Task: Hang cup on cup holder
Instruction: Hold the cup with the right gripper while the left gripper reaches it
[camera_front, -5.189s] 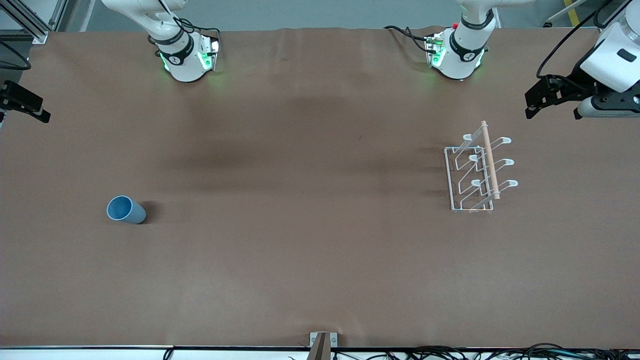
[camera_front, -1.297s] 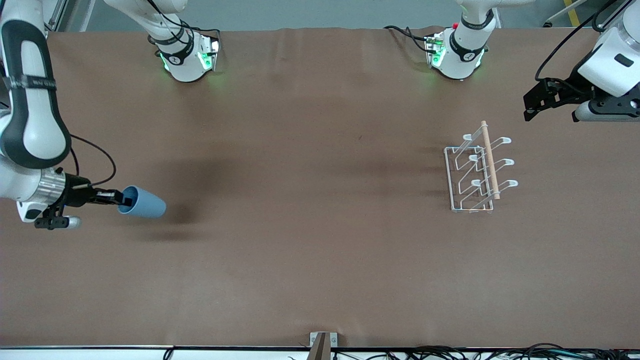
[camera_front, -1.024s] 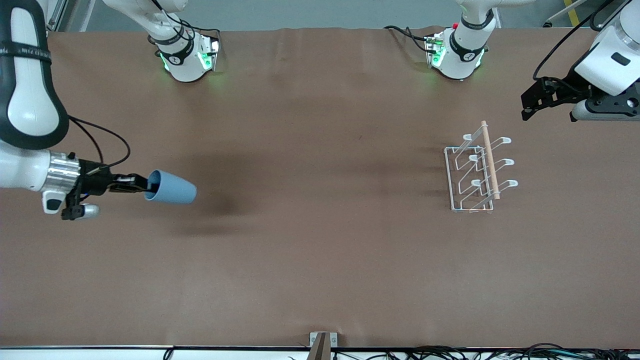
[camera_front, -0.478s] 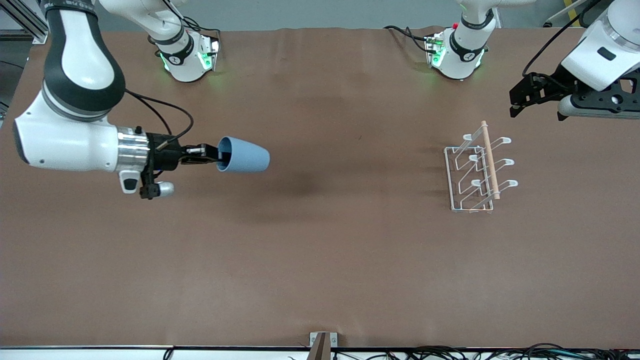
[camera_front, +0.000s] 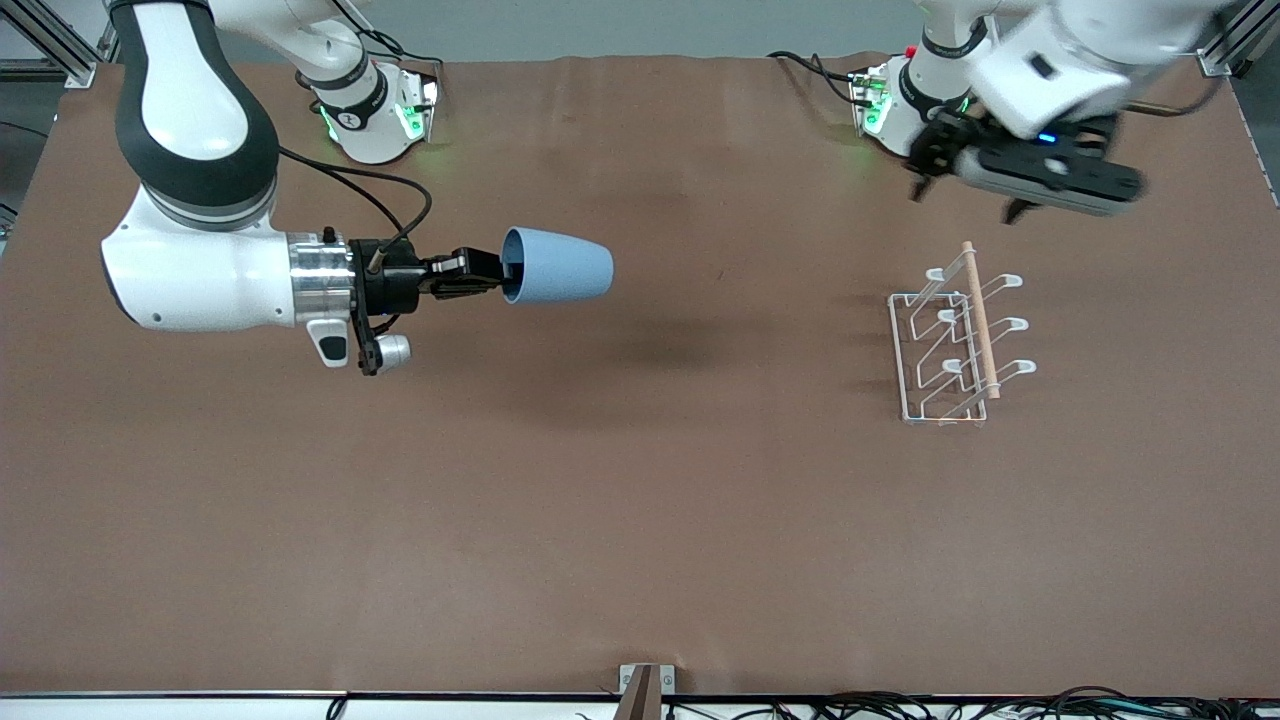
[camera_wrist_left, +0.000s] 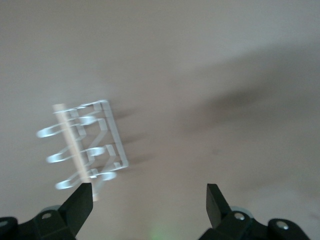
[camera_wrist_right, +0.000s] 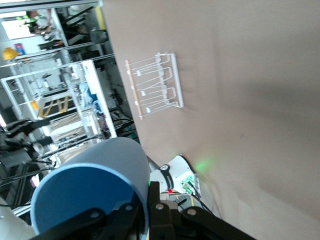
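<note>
Front view, from the long side of the table facing the arm bases: the right end effector (camera_front: 495, 277) is up in the air over the middle of the table, clamped on the rim of the light-blue cup (camera_front: 556, 266), which lies sideways with its base pointing toward the left arm's end. The white wire cup holder (camera_front: 955, 340) stands on the table near the left arm's end. The left end effector (camera_front: 965, 178), fingers spread wide and empty, hovers over the table between the holder and the left arm's base.
</note>
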